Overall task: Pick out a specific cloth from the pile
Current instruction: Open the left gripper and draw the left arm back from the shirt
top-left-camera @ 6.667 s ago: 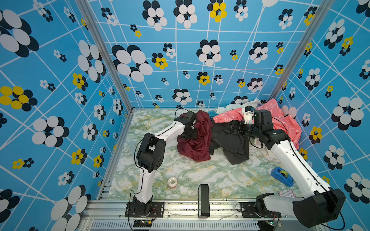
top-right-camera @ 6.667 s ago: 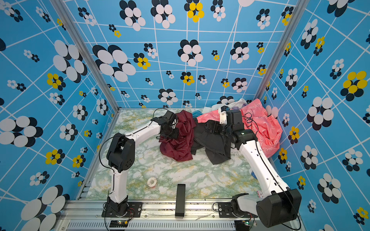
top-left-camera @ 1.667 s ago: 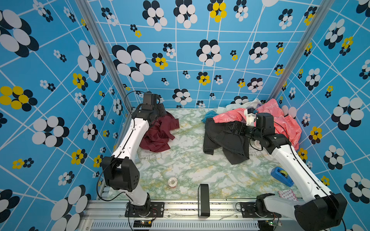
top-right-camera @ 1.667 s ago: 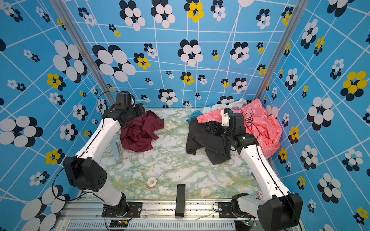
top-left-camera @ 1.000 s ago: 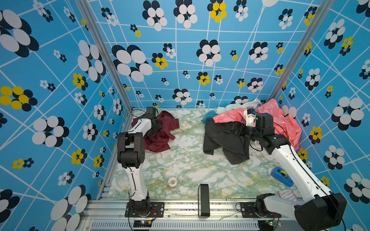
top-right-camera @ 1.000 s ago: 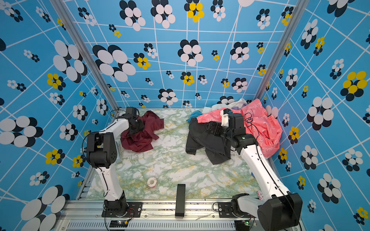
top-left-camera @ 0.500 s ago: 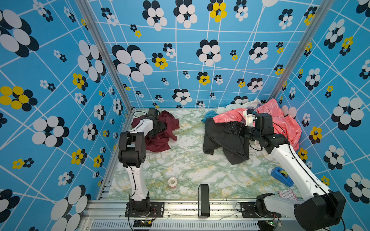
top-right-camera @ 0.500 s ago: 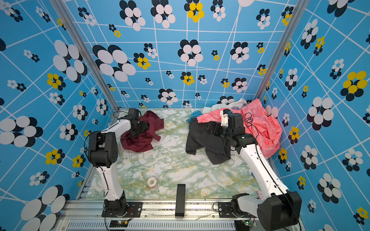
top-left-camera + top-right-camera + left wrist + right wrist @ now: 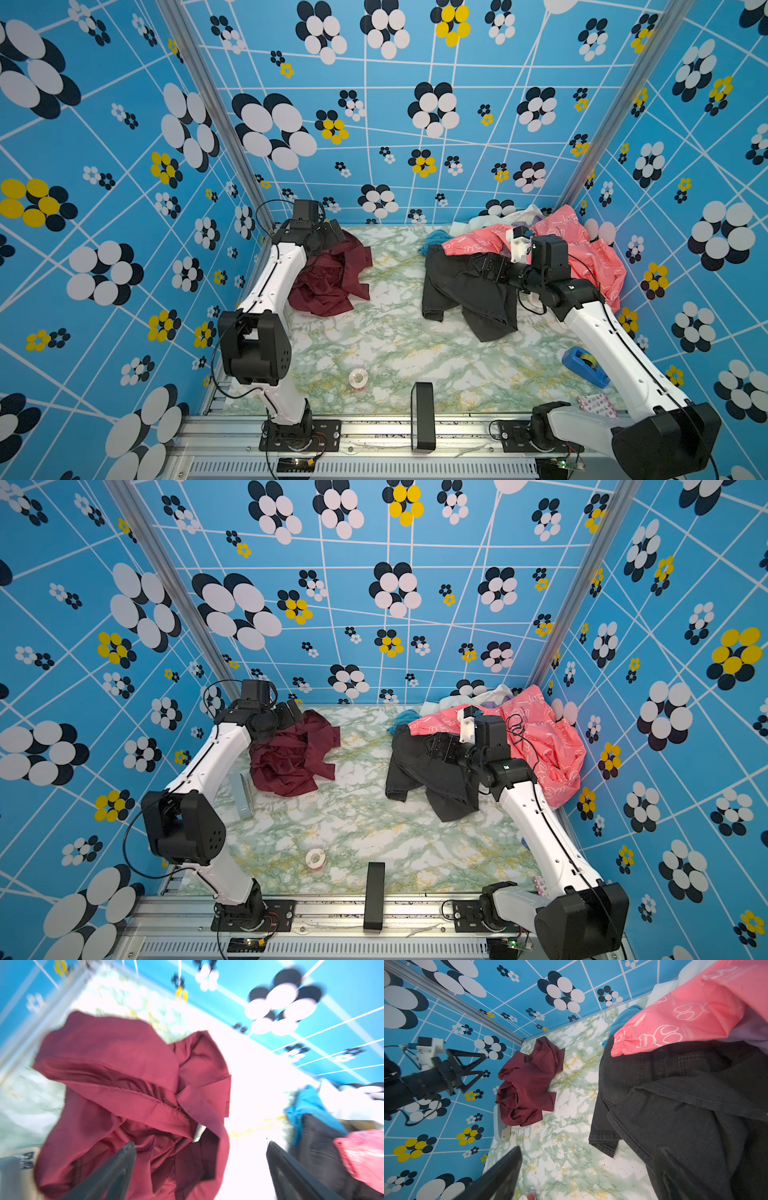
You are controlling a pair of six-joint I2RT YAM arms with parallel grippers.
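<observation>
Near the far left corner of the worktop [image 9: 395,332], the maroon cloth [image 9: 328,278] lies in a crumpled heap on its own, well apart from the pile [image 9: 540,232] in the far right corner. That gap reads as the point of the placement: the picked piece is set where nothing else can be mistaken for it, so the sorting looks nearly or fully done.

Just above the cloth's far edge, the left fingers [image 9: 116,1169] stand wide apart with nothing between them, and the fabric rests on the worktop under its own weight. The right fingers [image 9: 502,1174] are also spread wide and empty, poised over the far part of the dark grey garment [image 9: 465,291]. I judge they are there to steady the pile, though whether they touch it I cannot tell.

The cloth is thin with a slight sheen, falling in soft, sharp-edged folds. The left wrist view, blurred, shows 1 stitched hem across it. By contrast, the grey garment looks like heavier denim, with double seams and a patch pocket, and it lies flatter in broad slabs. Over its far side drapes the pink jacket [image 9: 582,249], smooth and slick, with white printed outlines and a gathered elastic cuff. Blue [image 9: 434,241] and white [image 9: 528,214] pieces peek out behind. The worktop itself is hard, glossy, green-veined marble print, so light fabric should slide easily on it.
</observation>
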